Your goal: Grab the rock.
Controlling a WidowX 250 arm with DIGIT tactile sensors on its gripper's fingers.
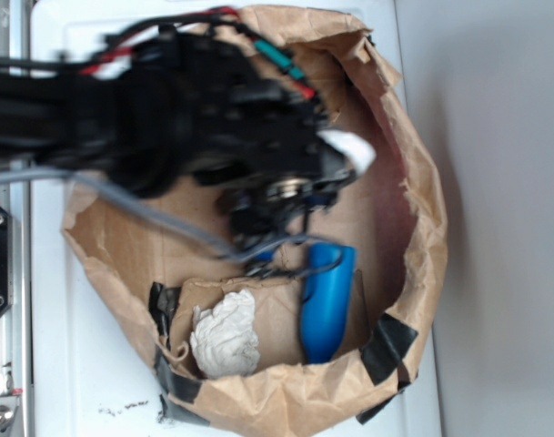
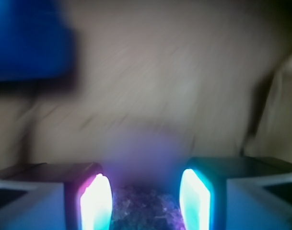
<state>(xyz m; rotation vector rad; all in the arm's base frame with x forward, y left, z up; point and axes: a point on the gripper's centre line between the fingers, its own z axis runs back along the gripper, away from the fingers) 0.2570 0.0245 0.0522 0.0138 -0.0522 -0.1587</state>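
Inside the crumpled brown paper bag [image 1: 413, 273], your black arm [image 1: 167, 100] hangs over the middle, blurred, with red, green and grey cables trailing off it. The bag's rim is torn and rolled, patched with strips of black tape [image 1: 387, 344], and it sits on a smooth white surface [image 1: 495, 182].

Down at the near end you've got a wrinkled white paper ball [image 1: 226, 334], and just beside it to the right a glossy blue plastic bottle [image 1: 328, 300], rounded and lying lengthwise.

Over to the wrist view: your tool [image 2: 145, 201] shows two flat pads glowing cyan and magenta, one of them here [image 2: 96, 203], standing a narrow gap apart. Between them, at the very bottom of the frame, sits the rock [image 2: 145, 208], dark, speckled and rough-grained. Whether the pads actually touch it, you can't tell; the picture is too smeared. In the outside view the rock is hidden under the arm.

Beyond the pads, plain creased brown paper, and the bottle as a blue blur at upper left.
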